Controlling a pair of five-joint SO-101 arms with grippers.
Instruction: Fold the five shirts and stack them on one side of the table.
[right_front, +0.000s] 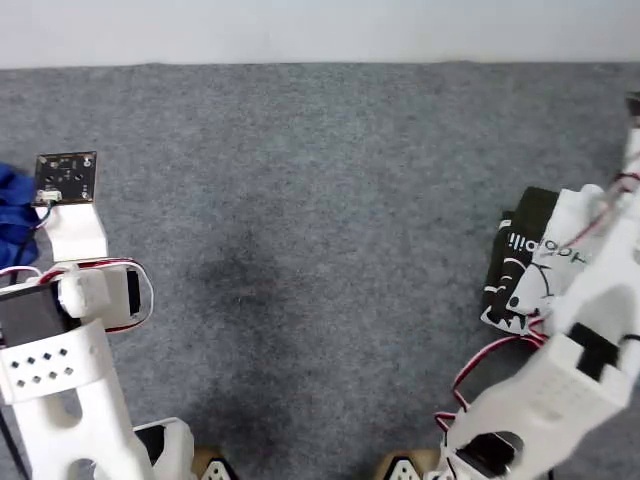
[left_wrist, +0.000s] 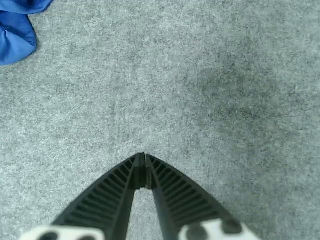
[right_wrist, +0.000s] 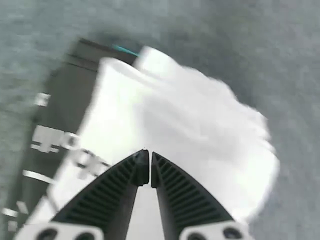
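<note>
A blue shirt (right_front: 12, 215) lies crumpled at the table's far left edge, also seen as blue cloth (left_wrist: 15, 25) ahead of my left gripper (left_wrist: 145, 170). That gripper is shut with nothing in it, over bare grey table. At the right side a white shirt (right_front: 560, 250) with dark print lies on top of folded dark shirts (right_front: 527, 212). My right gripper (right_wrist: 146, 169) is shut just above the white shirt (right_wrist: 190, 125). The dark shirt (right_wrist: 60, 115) shows under it. I see no cloth between its fingers.
The table is covered in grey felt (right_front: 320, 200). The left arm (right_front: 70, 330) stands at the front left and the right arm (right_front: 580, 350) at the front right, partly over the stack. A pale wall runs along the back edge.
</note>
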